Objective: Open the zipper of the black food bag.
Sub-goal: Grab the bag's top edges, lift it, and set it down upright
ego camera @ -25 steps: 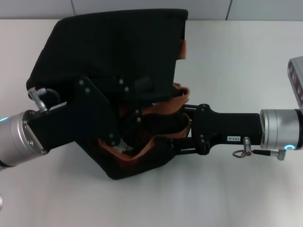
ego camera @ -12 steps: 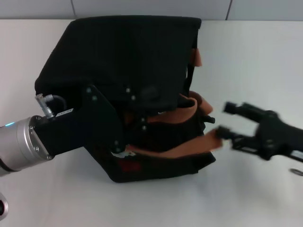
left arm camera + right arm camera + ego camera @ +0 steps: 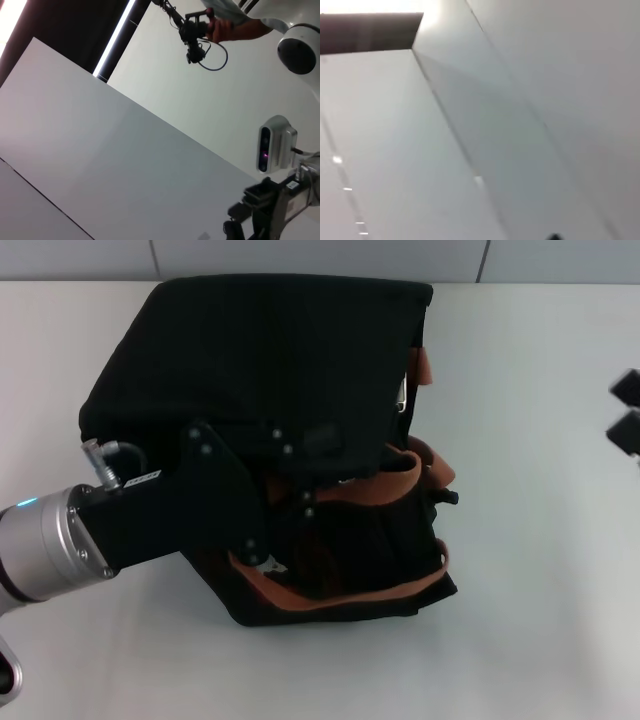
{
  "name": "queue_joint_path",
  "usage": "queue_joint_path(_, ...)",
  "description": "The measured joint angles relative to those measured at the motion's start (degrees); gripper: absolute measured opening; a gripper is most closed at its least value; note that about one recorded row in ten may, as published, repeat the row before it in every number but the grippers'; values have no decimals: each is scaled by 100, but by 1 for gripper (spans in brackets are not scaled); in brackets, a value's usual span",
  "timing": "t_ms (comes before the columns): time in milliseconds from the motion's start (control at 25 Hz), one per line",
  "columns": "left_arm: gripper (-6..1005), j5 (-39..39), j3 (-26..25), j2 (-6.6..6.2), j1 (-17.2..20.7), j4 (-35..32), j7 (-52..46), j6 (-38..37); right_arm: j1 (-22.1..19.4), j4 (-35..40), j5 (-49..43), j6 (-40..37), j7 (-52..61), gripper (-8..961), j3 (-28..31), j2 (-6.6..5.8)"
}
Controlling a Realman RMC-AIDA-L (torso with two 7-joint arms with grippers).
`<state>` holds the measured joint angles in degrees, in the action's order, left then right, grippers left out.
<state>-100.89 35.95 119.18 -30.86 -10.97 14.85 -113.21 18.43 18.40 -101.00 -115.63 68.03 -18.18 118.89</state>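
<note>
1. The black food bag (image 3: pixel 270 390) is lying on the white table (image 3: pixel 530 590), its dark fabric filling the middle of the head view.
2. The left gripper (image 3: pixel 285 502) is reaching in from the robot's left, its black body pressing into the bag's open, slumped front just below the dark top panel.
3. Whether the left gripper's grip is closed on anything cannot be told; its tips are lost among the black folds.
4. Orange-brown straps (image 3: pixel 395 485) are curling just beyond the left gripper, toward the robot's right, and one is looping along the bag's lower edge beneath it.
5. A small silver zipper pull (image 3: pixel 402 392) is hanging at the bag's right edge, up and away from the left gripper.
6. The right gripper (image 3: pixel 627 412) is sitting at the far right border of the head view, well apart from the bag, its two dark tips standing slightly apart and holding nothing.
7. The left wrist view is showing the right gripper farther off, below a grey camera block (image 3: pixel 274 145).
</note>
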Motion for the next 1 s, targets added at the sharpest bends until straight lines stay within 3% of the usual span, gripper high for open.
queue_joint_path(360,182,-7,0,0,-105,86,10,2,1154,-944,-142,852,324,832,-900,43)
queue_joint_path(840,182,13,-1,0,-108,86,10,13,1319,-970,-99,1024,332,831,-992,45)
queue_joint_path(1000,181,21,-1,0,-127,86,10,36,1567,-913,-130,1027,336,831,-1076,38)
